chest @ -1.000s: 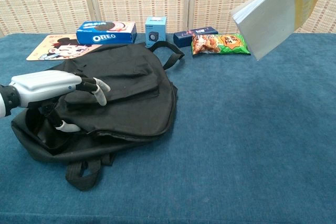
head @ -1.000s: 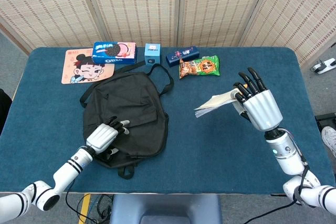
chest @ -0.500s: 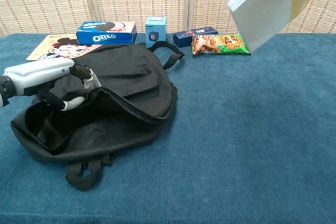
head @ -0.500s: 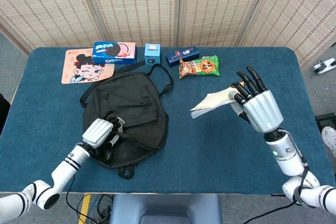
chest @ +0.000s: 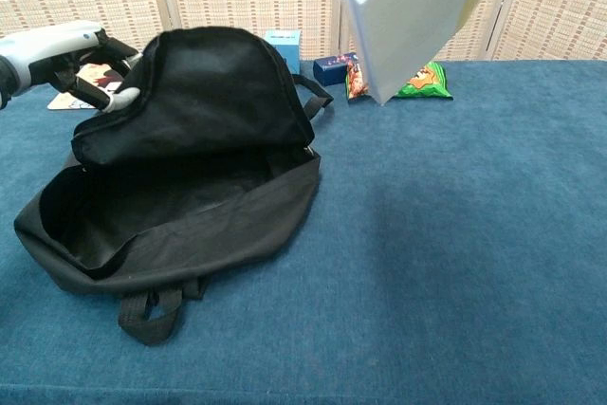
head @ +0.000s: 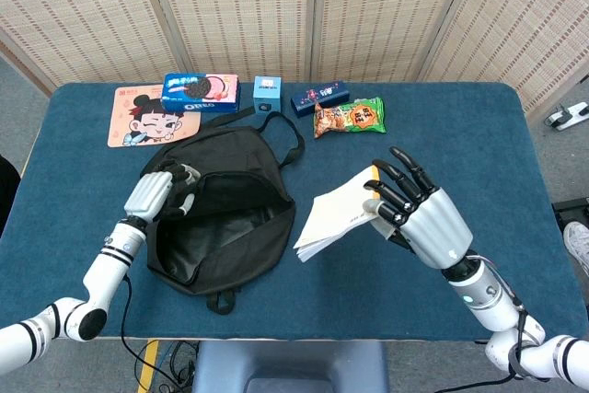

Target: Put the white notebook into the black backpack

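Black backpack [head: 216, 218] lies near the worktop's [head: 515, 181] left front, its flap held up by the left hand [head: 152, 192]. The right hand [head: 419, 218] holds the white notebook [head: 336, 218] in the air just beside its opening. Oreo box [head: 200, 91], snack bag [head: 348, 118] and small boxes stand along the far edge.

Notebook: white notebook [head: 336, 219], thin, closed, pale cover with a yellowish edge near the top; it is off the table, tilted, its lower corner pointing down toward the bag's side. The chest view shows it [chest: 410, 9] high up, hanging at a slant above the table.
Notebook position: just right of the backpack, apart from it, held at its upper right by the right hand [head: 419, 220].
Backpack: black backpack [head: 216, 218], soft fabric, lying flat on the blue table, straps at the near edge.
Backpack state: open; its top flap [chest: 194, 92] is lifted upright by the left hand [head: 152, 193], showing the dark empty-looking inside [chest: 171, 201].
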`<state>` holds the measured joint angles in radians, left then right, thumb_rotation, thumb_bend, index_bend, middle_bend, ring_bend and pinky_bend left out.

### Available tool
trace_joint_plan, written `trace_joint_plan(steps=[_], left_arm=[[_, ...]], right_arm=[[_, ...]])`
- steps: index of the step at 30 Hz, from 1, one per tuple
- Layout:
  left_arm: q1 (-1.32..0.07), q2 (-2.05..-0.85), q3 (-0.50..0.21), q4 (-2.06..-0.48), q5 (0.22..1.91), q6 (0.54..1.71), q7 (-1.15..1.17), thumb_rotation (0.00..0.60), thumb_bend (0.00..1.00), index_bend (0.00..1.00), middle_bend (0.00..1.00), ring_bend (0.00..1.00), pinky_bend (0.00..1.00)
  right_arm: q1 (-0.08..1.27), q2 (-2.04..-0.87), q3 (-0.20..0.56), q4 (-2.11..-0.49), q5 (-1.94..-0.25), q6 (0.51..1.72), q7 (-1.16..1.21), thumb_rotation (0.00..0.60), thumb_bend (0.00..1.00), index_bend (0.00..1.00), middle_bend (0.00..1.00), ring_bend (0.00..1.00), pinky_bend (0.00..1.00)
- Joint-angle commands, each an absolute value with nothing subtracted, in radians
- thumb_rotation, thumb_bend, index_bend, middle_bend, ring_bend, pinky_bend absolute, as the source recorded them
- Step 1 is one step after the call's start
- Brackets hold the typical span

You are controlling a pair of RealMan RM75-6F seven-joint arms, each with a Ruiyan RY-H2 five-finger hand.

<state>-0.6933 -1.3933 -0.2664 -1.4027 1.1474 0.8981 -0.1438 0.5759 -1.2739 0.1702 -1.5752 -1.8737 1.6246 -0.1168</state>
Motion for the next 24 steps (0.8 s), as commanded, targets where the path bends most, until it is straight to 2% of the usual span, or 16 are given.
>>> trace_joint_plan(steps=[1, 8, 14, 24], left_arm=[[-0.724, -1.372, -0.307, -1.410, 1.041, 0.851, -0.084, 0.600, 0.51, 0.72, 0.30, 0.30, 0.09], [-0.748, -1.350, -0.329, -1.438, 0.920, 0.824, -0.031, 0.600, 0.51, 0.71, 0.30, 0.30, 0.09], [-0.759, -1.329, -0.334, -1.462, 0.869, 0.810, -0.016, 0.600, 0.51, 0.71, 0.30, 0.30, 0.09], [-0.767, -1.322, -0.326, -1.476, 0.839, 0.809, -0.009, 0.600, 0.51, 0.71, 0.30, 0.30, 0.09]], right_arm=[[0.609, -1.301, 0.168, -1.593, -1.898, 1.584, -0.111, 0.600, 0.55, 0.59, 0.40, 0.18, 0.08], [0.728, -1.424, 0.186, -1.557, -1.911, 1.440, -0.099, 0.600, 0.55, 0.59, 0.41, 0.18, 0.08], [0.846, -1.554, 0.213, -1.449, -1.899, 1.329, -0.065, 0.600, 0.55, 0.59, 0.41, 0.18, 0.08], [0.988, -1.739, 0.229, -1.225, -1.868, 1.253, 0.031, 0.600, 0.55, 0.59, 0.41, 0.18, 0.08]])
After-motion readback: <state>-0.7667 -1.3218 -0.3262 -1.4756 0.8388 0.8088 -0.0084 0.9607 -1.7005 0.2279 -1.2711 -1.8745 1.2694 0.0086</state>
